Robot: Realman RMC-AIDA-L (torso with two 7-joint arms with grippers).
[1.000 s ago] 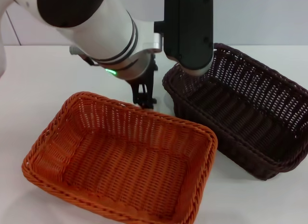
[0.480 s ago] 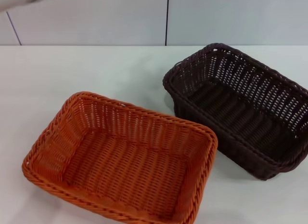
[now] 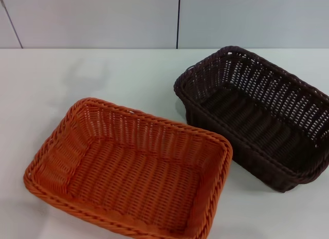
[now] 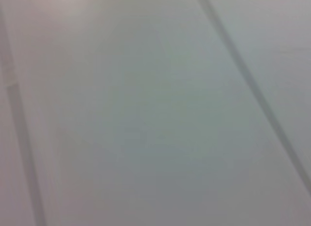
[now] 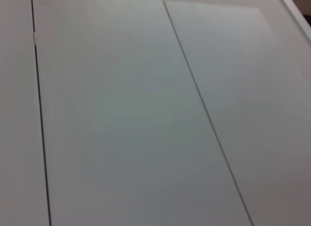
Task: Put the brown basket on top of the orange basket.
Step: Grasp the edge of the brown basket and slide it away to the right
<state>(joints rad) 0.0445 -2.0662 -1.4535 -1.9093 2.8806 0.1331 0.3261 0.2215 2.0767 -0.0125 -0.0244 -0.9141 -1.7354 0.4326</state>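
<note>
White tabletop (image 3: 103,74) fills my head view, backed by pale wall panels (image 3: 92,18) split by a dark vertical seam. Two woven baskets sit on it, side by side and upright, both open to the camera. On my left and nearer to me lies the orange basket (image 3: 128,169), its braided rim running at a slant, its flared sides and ribbed floor plainly lit. To the right and a little farther back stands the brown basket (image 3: 254,115), dark chocolate, with open-weave walls that let the white table show through along its far side. The near corner of the brown one comes close to the far right corner of the orange one; no table shows between them there, but I read them as side by side, not stacked. A faint grey shadow lies on the table beyond the orange basket.

Neither arm appears from the head camera. My left wrist camera shows only a blurred pale surface with soft grey lines; my right wrist camera shows wall panels (image 5: 121,114) with thin dark seams. Neither gripper is visible anywhere, so I cannot tell how far their fingers are parted or whether they hold anything.
</note>
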